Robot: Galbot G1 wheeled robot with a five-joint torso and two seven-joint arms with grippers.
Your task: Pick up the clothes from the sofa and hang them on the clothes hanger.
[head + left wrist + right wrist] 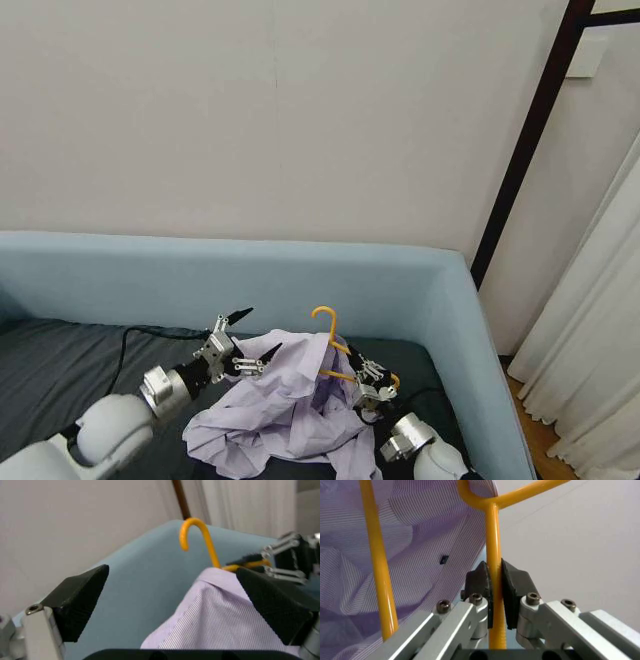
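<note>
Right gripper (495, 582) pinches one yellow hanger (493, 536); left gripper (172, 573) spread beside one shirt (215, 620).

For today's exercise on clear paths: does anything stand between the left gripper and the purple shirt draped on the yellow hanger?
Nothing visible does. The left gripper hangs open right beside the purple shirt, with bare sofa back behind the gap. The right gripper is shut on the yellow hanger.

Lilac pinstriped shirt (290, 410), yellow hanger (332, 326), pale blue sofa (200, 275) with dark grey seat (60, 360)
</note>
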